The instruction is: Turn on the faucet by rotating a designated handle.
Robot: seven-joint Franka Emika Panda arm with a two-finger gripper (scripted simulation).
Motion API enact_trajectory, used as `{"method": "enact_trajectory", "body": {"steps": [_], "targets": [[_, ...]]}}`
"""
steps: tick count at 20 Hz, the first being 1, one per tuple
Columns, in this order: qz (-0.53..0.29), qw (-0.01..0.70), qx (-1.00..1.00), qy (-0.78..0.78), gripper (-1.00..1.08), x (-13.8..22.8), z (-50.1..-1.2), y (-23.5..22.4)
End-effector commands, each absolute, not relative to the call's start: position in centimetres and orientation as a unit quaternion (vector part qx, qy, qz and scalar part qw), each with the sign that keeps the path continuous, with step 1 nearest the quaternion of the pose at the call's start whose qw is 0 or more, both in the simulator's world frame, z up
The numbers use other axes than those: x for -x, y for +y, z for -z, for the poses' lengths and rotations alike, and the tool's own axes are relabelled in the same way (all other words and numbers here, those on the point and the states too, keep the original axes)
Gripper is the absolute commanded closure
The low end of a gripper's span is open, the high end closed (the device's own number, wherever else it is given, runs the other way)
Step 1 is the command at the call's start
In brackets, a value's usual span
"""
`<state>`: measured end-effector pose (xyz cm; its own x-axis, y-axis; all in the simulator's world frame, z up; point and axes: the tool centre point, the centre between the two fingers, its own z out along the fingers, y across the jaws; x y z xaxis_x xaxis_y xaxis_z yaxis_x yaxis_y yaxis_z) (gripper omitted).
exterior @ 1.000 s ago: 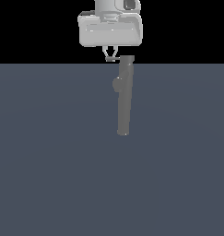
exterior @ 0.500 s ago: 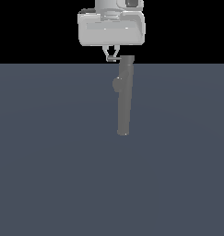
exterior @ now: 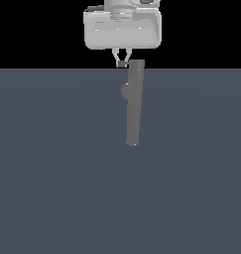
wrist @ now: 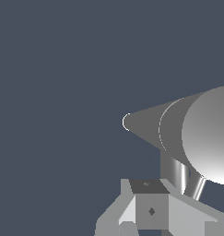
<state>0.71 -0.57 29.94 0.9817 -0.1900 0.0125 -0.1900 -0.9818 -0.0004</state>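
Observation:
The faucet (exterior: 133, 109) is a slim grey column on the dark floor, with a small round bulge (exterior: 125, 91) on its side. My gripper (exterior: 122, 63) hangs at the column's upper end, on the exterior view's left of the squarish cap (exterior: 137, 64), with its thin fingers drawn together to a point. The wrist view looks along the faucet (wrist: 148, 125) from very near. There a thin shiny rod, the handle (wrist: 196, 186), juts out just past one of my fingers (wrist: 150, 211). Whether the fingers touch the handle cannot be made out.
A flat dark blue-grey floor (exterior: 52, 173) lies all around the faucet. The background above it is black, and nothing else shows in either view.
My gripper has drifted slightly toward the exterior view's right and a touch lower, bringing its fingertips closer to the faucet's cap. The faucet itself looks unmoved.

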Motion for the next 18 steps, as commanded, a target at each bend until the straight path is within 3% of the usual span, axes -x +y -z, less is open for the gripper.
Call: {"method": "enact_trajectory", "body": {"steps": [1,11,13,18], "targets": [[-0.006,0.000,-0.995,-0.096,1.08,-0.4,-30.0,-1.0],[0.000,0.000,-0.996,-0.094,1.08,2.6,-30.1,-4.9],[-0.005,-0.002,-0.997,-0.078,1.08,1.7,-29.9,-2.7],[-0.002,-0.001,-0.996,-0.086,1.08,1.2,-30.0,-6.1]]}}
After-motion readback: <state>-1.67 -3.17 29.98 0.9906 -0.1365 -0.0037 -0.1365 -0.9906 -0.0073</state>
